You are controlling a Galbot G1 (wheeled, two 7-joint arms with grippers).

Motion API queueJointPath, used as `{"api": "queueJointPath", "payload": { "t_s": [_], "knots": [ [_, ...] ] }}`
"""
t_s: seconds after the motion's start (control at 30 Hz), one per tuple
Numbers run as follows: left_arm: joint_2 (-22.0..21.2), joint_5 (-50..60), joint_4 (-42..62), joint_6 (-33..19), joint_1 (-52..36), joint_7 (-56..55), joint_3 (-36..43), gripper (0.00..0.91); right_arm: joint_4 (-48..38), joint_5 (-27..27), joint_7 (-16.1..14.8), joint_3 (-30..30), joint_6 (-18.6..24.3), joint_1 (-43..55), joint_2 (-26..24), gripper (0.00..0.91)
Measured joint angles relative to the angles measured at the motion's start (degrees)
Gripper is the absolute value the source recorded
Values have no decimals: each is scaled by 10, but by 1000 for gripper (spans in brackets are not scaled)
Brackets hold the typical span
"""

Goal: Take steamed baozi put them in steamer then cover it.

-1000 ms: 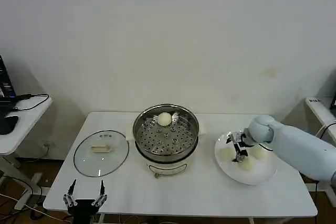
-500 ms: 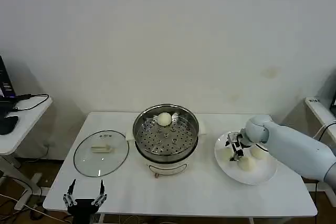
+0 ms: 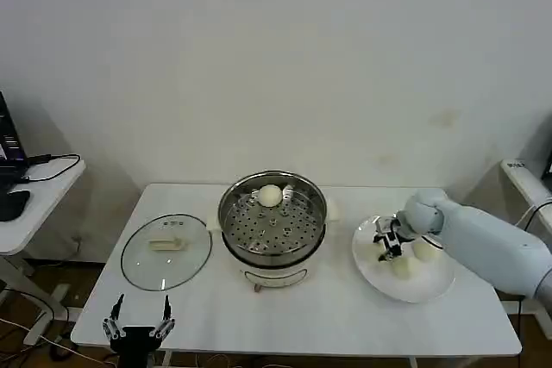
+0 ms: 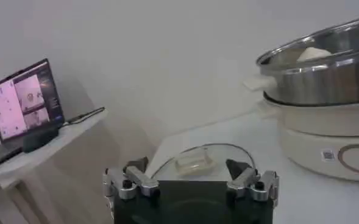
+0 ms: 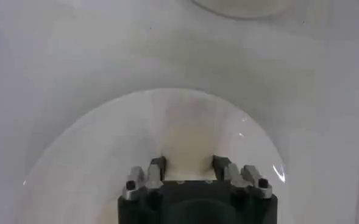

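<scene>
**Desk:** One arm working, one parked? Start nearest the camera.

**Caption:** Yes. At the table's near edge the left gripper hangs idle, jaws spread wide, just short of the cover, which lies flat on the table to the left of the steamer. On the right, the right gripper is down over the white plate; the wrist view shows its jaws closed onto a baozi between them. Two more buns lie on the plate beside it, one of them touching or nearly touching the held one. A fourth bun sits at the far side of the steamer's perforated tray.

**Desk:** What could go wrong?

**Caption:** By my reading, the bun is soft and smooth: too hard a squeeze could dent it, too light and it might slip on the lift. The neighbour could get nudged across the plate. Carried low, the bun could clip the steamer's steel rim.
</scene>
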Motion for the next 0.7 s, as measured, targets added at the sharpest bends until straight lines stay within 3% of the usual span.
{"api": "queueJointPath", "payload": {
  "t_s": [0.4,0.7],
  "knots": [
    [6,0,-8,4,0,2,7,907,73,41,3,-37,-15,70,-68,534],
    [14,-6,-5,9,-11,4,9,907,122,109,7,-115,-35,213,-77,534]
  ]
}}
